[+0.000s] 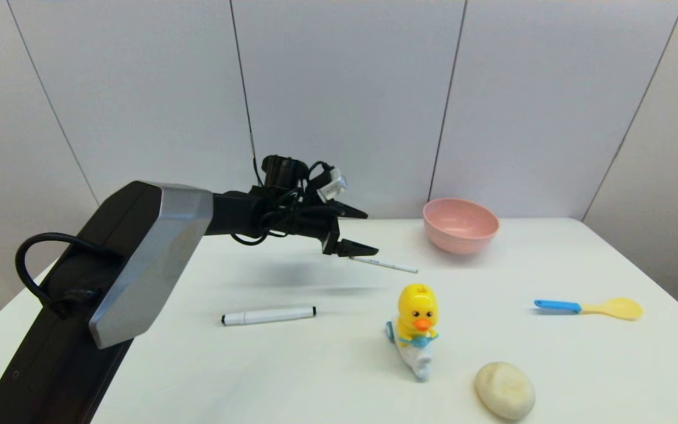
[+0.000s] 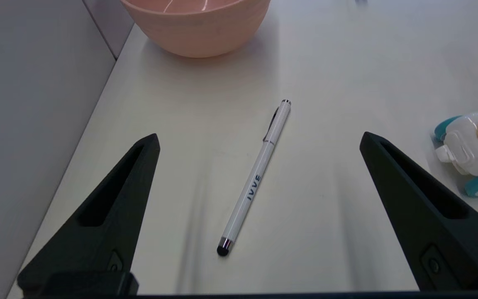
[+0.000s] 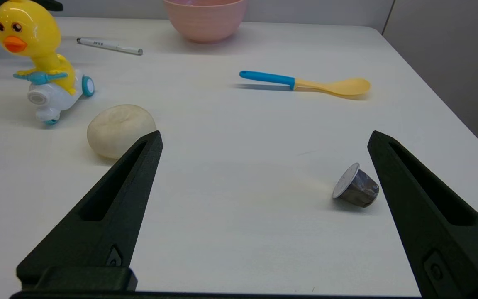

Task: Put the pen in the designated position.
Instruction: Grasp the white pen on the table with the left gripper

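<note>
One pen [image 2: 257,178] flat on the bench between your left gripper's [image 2: 259,139] wide-open, empty fingers | likely light, stiff, slick, prone to roll | pinch mid-barrel | right gripper [image 3: 264,137] idle, spread, empty.

The thin white pen [image 2: 257,177] with a dark tip and printed barrel lies flat on the table.
</note>
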Robot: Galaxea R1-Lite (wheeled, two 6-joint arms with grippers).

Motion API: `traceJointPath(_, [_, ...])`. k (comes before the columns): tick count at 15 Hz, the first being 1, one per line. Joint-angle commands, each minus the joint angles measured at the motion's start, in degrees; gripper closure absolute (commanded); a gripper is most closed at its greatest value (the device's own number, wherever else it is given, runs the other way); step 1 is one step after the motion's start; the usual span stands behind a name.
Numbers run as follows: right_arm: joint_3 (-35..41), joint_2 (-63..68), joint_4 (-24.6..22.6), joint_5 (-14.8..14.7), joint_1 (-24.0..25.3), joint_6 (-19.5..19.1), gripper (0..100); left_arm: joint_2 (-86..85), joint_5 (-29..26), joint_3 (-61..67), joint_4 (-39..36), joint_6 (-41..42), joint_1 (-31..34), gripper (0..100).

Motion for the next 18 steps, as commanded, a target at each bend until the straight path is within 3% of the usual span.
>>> traceJointPath(1, [0.0, 0.1, 0.0, 0.0, 0.0, 0.0, 0, 2.9, 0.0, 0.0, -1.6, -1.8, -1.3, 0])
traceJointPath(18, [0.0, 0.1, 0.0, 0.0, 0.0, 0.0, 0, 6.5, 2.4, -0.1, -5.0, -1.9, -1.6, 0])
